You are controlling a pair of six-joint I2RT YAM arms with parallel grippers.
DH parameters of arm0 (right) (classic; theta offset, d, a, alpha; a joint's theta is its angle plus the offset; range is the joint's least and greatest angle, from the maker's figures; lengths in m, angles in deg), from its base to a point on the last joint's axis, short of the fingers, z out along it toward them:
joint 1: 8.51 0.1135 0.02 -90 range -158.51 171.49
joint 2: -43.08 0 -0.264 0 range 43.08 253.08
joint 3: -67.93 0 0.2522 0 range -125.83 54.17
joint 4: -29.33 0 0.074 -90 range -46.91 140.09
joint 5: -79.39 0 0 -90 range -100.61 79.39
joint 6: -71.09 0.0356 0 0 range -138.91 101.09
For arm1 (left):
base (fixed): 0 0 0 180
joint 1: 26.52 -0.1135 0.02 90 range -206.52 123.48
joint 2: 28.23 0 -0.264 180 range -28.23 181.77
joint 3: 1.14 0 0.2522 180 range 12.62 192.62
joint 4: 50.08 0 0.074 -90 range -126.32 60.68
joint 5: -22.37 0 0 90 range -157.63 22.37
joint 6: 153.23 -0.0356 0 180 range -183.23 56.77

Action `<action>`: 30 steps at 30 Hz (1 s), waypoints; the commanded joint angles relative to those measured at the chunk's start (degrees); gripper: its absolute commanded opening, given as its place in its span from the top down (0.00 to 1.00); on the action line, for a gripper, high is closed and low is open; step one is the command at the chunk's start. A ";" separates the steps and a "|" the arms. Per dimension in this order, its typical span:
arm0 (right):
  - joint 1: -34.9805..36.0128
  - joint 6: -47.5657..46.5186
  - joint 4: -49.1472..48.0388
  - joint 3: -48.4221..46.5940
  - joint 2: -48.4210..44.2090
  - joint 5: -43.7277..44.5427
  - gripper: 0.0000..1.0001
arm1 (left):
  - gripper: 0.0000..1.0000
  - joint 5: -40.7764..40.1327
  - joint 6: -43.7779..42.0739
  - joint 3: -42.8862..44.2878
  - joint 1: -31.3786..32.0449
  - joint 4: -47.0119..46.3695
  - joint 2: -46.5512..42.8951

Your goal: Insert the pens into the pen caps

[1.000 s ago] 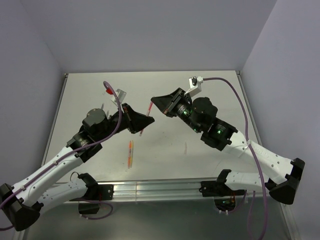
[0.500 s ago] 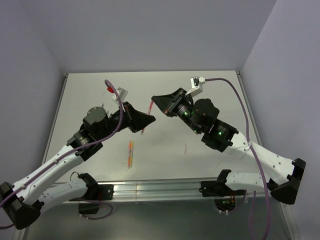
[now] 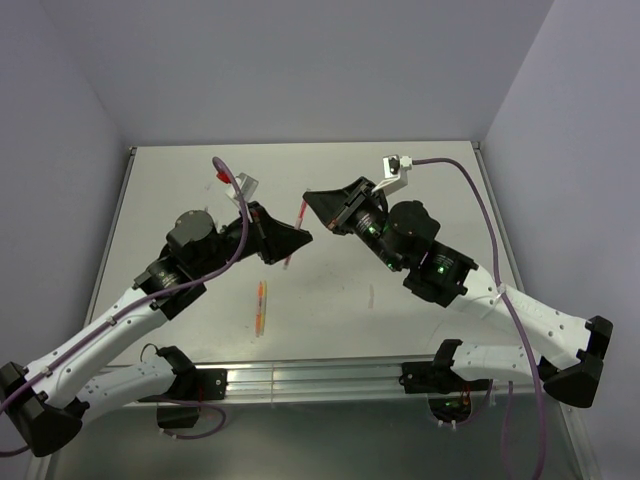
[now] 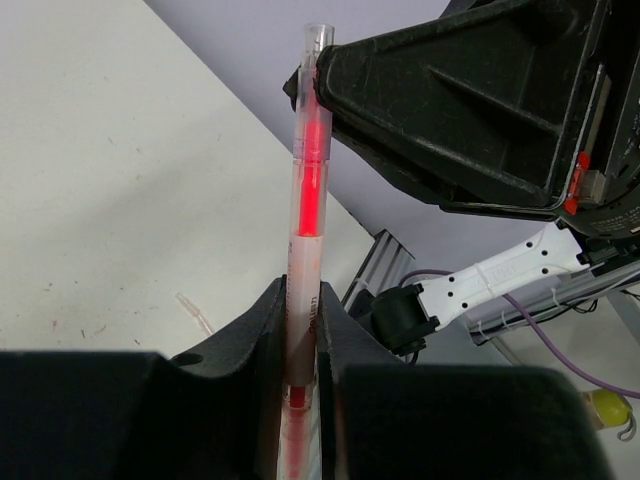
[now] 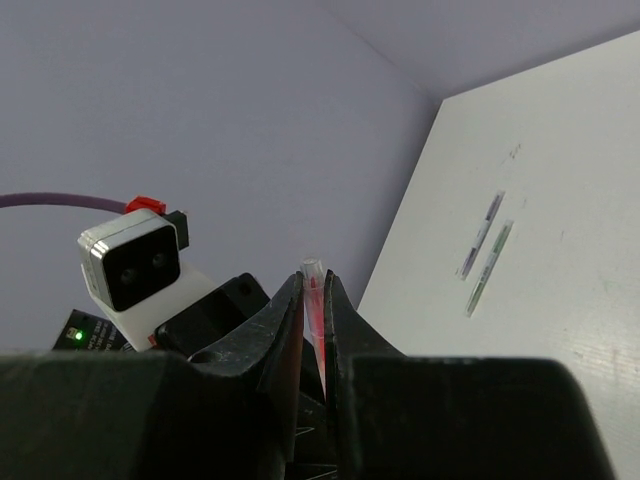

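A red pen (image 3: 296, 222) is held in the air between both grippers, above the middle of the table (image 3: 420, 180). My left gripper (image 3: 291, 243) is shut on its frosted barrel (image 4: 304, 260), and the pen runs on through the jaws (image 4: 303, 305). My right gripper (image 3: 312, 206) is shut on the pen's other end, a clear cap with red inside (image 5: 313, 285), whose tip pokes out past the fingertips. In the left wrist view the right gripper (image 4: 450, 100) sits at the pen's top end. An orange pen and a yellow pen (image 3: 261, 305) lie on the table near the front.
A grey pen (image 5: 481, 233) and a green pen (image 5: 492, 267) lie side by side on the table in the right wrist view. A clear cap (image 4: 193, 312) lies loose on the table. The aluminium rail (image 3: 320, 378) runs along the near edge.
Both grippers stay shut on the red pen at almost the same spot. The arms have shifted only slightly.
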 commanded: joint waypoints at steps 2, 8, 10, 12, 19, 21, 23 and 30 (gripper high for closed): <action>6.00 0.85 4.52 1.66 -1.78 -13.84 1.00 | 1.00 -12.02 -0.97 4.30 -1.87 -5.47 1.77; 6.61 0.50 6.02 2.19 -2.74 -13.22 1.00 | 1.00 -12.72 -1.85 5.27 -1.87 -5.12 2.12; 6.96 0.50 6.46 2.27 -2.75 -13.04 1.00 | 1.00 -12.81 -1.94 5.53 -1.87 -5.03 2.21; 7.31 0.15 6.72 2.19 -2.75 -12.69 1.00 | 1.00 -12.73 -2.03 5.88 -1.79 -4.95 2.38; 8.63 -0.91 8.13 1.92 -2.22 -11.64 1.00 | 1.00 -13.16 -2.12 6.85 -1.87 -4.51 2.30; 8.90 -1.17 8.57 1.66 -2.04 -11.55 1.00 | 1.00 -13.25 -2.29 7.11 -1.87 -4.24 2.30; 9.16 -1.26 8.83 1.57 -2.04 -11.37 1.00 | 1.00 -13.34 -2.47 7.38 -1.87 -4.15 2.38; 9.86 -1.96 10.24 1.04 -1.96 -11.02 1.00 | 1.00 -13.87 -2.91 8.52 -1.96 -3.80 2.56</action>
